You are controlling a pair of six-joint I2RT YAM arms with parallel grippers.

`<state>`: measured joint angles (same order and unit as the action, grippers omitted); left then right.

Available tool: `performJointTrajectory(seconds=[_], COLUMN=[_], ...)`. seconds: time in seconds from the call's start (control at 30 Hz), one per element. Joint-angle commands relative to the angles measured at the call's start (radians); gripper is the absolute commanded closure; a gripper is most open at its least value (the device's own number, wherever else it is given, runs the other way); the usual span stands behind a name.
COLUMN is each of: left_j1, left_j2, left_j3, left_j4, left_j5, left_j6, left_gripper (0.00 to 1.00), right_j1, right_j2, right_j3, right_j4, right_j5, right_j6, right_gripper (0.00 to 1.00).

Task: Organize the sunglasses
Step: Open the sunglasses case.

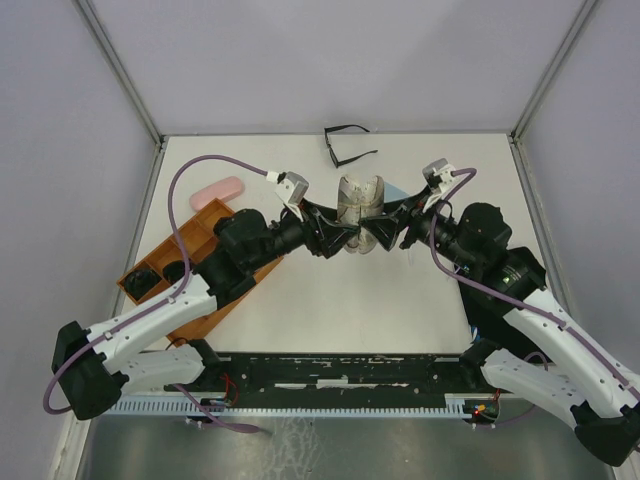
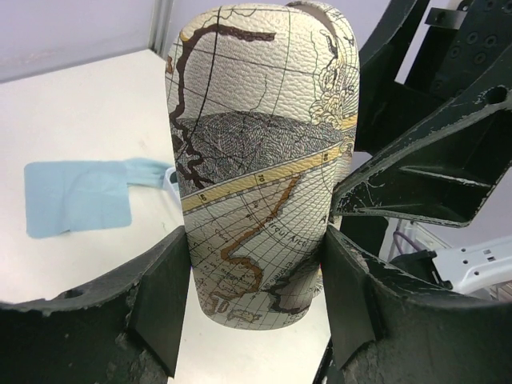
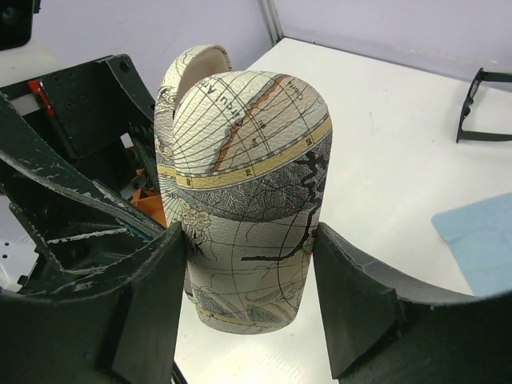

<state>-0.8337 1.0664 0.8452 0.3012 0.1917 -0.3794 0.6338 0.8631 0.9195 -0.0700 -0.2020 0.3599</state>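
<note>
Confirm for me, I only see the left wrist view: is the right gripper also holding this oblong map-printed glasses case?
Observer: Yes, the right gripper clamps the map-printed case from the opposite side.
Operator: Is it closed?
Observer: No, it gapes at the top, pale lining showing.
Operator: Any loose glasses?
Observer: One pair of thin black-framed glasses lies unfolded at the far edge of the white table.

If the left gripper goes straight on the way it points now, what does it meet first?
The map-print glasses case clamped in the left gripper itself; right behind it, probably, the right gripper.
</note>
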Motion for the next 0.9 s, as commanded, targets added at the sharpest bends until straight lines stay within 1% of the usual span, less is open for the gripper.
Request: performJointTrajectory(seconds=[0.0, 0.07, 0.17, 0.27, 0.33, 0.43, 0.5, 0.57, 0.63, 0.7, 0.77, 0.87], left_j1=[-0.005, -0.005, -0.005, -0.005, -0.004, -0.005, -0.005, -0.005, -0.005, -0.005, -0.005, -0.005], left_j2=[-0.016, -0.008, 0.003, -0.002, -0.009, -0.019, -0.029, -0.042, -0.064, -0.094, -0.132, -0.18], left_j3=[0.076, 0.079, 0.088, 0.085, 0.083, 0.081, 0.078, 0.076, 0.069, 0.059, 0.045, 0.032], left_j4=[0.037, 0.031, 0.014, 0.008, -0.005, -0.022, -0.026, -0.042, -0.079, -0.133, -0.204, -0.322], left_j5=[-0.043, -0.042, -0.03, -0.019, -0.017, -0.004, 0.01, 0.004, -0.034, -0.112, -0.221, -0.413], left_j6=[0.044, 0.04, 0.037, 0.034, 0.037, 0.044, 0.05, 0.057, 0.073, 0.093, 0.119, 0.142], left_gripper=[0.61, 0.48, 0.36, 0.26, 0.13, 0.03, 0.0, 0.01, 0.01, 0.01, 0.01, 0.01], right_j1=[-0.008, -0.009, -0.01, -0.009, -0.01, -0.009, -0.009, -0.009, -0.01, -0.009, -0.009, -0.007], right_j2=[-0.009, -0.014, -0.013, -0.024, -0.036, -0.049, -0.055, -0.058, -0.054, -0.037, -0.001, 0.071], right_j3=[0.016, -0.007, -0.024, -0.035, -0.035, -0.023, -0.02, -0.015, 0.005, 0.039, 0.089, 0.167], right_j4=[-0.032, 0.033, 0.116, 0.16, 0.166, 0.15, 0.147, 0.125, 0.052, -0.054, -0.179, -0.338], right_j5=[0.123, 0.051, -0.043, -0.077, -0.086, -0.094, -0.093, -0.072, -0.019, 0.069, 0.157, 0.213], right_j6=[0.013, 0.021, 0.035, 0.048, 0.047, 0.045, 0.042, 0.025, -0.014, -0.057, -0.099, -0.165], right_gripper=[1.0, 1.0, 1.0, 1.0, 1.0, 1.0, 1.0, 1.0, 1.0, 1.0, 1.0, 1.0])
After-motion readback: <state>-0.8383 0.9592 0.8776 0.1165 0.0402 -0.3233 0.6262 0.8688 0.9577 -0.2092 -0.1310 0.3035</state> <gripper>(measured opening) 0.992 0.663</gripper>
